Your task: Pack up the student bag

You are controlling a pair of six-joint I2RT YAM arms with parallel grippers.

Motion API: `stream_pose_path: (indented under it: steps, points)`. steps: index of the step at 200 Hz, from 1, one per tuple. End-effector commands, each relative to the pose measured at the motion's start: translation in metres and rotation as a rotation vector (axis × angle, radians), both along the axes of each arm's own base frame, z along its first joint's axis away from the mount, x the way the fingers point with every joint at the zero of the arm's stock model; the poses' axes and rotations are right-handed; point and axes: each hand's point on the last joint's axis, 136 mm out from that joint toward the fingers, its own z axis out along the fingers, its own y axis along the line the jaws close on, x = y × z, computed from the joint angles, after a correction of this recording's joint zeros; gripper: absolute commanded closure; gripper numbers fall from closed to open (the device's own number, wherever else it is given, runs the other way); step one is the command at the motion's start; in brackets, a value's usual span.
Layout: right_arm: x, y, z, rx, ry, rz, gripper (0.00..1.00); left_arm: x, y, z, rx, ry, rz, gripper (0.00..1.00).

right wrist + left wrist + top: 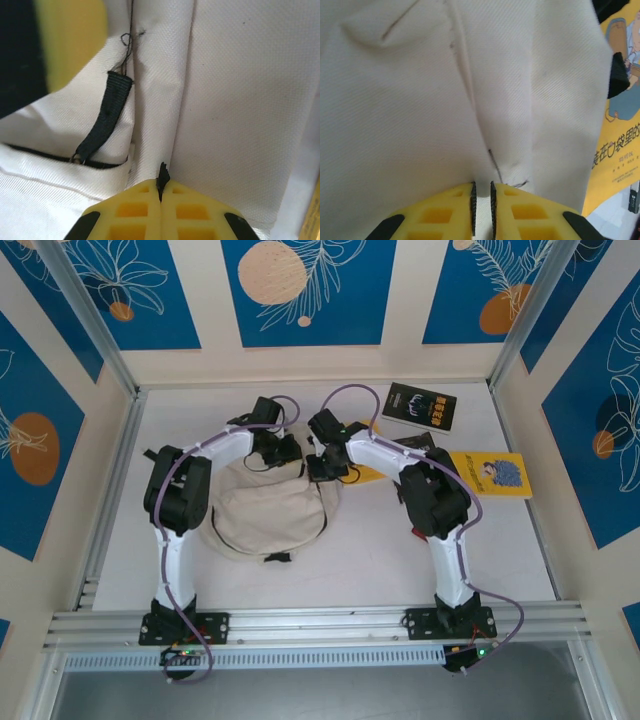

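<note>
Atop the student bag (265,515), pinching a canvas fold in the shut right gripper (161,182), the left gripper (482,192) still closing; next, spread the opening apart.

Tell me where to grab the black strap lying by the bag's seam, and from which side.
Pinch the black strap across its flat middle, probably coming straight down onto the bag. It lies slanted and flat on the cloth, top sewn into the seam, lower end at a small metal ring, so the middle looks freest.
</note>
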Motion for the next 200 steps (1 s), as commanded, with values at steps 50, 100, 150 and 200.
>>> stream_pose_path:
  steps: [50, 100, 150, 200]
  points:
    - [-0.015, 0.006, 0.031, 0.211, 0.007, 0.022, 1.00, 0.014, -0.034, 0.039, -0.127, -0.088, -0.035, 0.84]
    - [-0.019, 0.001, 0.029, 0.264, 0.006, 0.022, 1.00, 0.019, -0.057, 0.016, -0.137, -0.046, -0.072, 0.92]
    - [-0.028, -0.006, 0.027, 0.302, 0.039, 0.019, 1.00, 0.020, -0.055, -0.021, -0.022, 0.013, -0.052, 0.99]
    - [-0.049, -0.005, 0.030, 0.362, 0.084, 0.069, 1.00, 0.014, -0.041, -0.062, 0.069, 0.099, -0.003, 1.00]
